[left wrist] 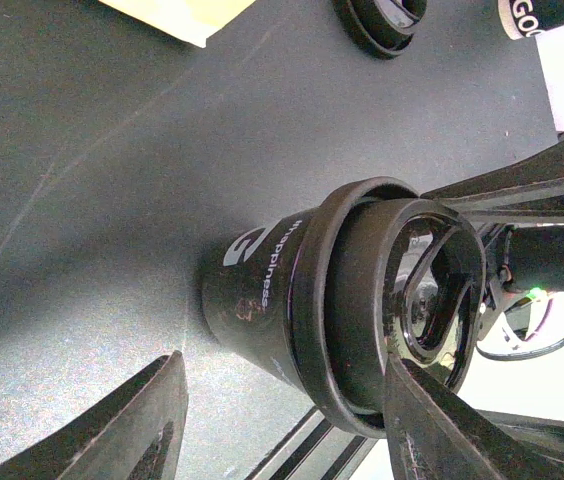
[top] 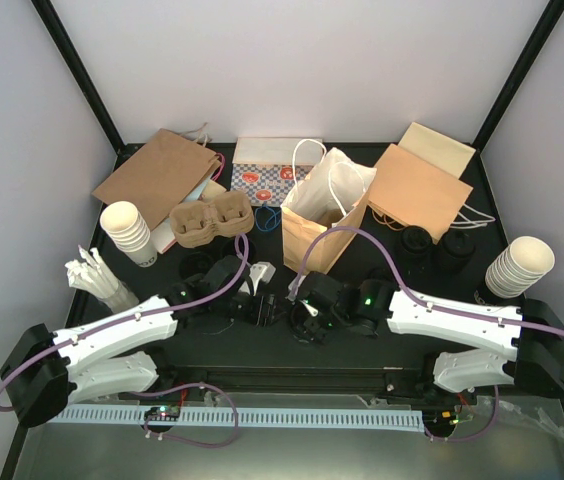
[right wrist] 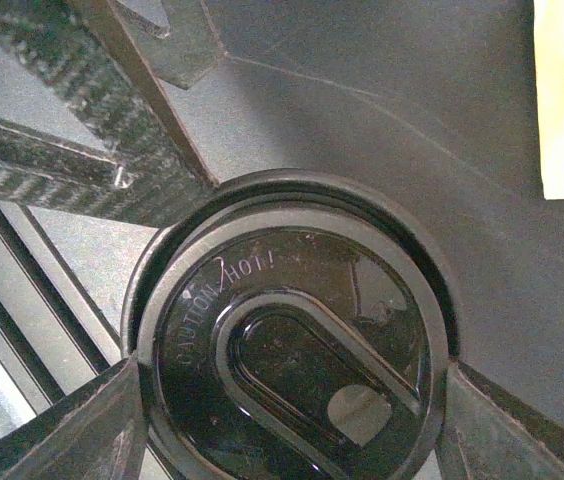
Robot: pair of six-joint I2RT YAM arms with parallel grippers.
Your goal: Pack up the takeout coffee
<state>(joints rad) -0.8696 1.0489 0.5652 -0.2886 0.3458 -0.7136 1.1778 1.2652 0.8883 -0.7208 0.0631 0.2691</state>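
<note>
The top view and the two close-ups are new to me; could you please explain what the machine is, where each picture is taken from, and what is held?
The machine is a left arm and a right arm, bolted at the near edge of a black table. Each ends in a two-fingered pincer. The wide picture comes from a fixed camera above and behind them; the other two come from wrist cameras, each showing its own fingers at the bottom. On the table are an open bag, flat bags, a carrier, paper cup stacks and black lidded cups. In the middle, both pincers are close to one cup: the left pincer is beside it with an empty gap between its fingers, so it is open; the right pincer brackets the lid, but I cannot tell whether it grips.
</note>
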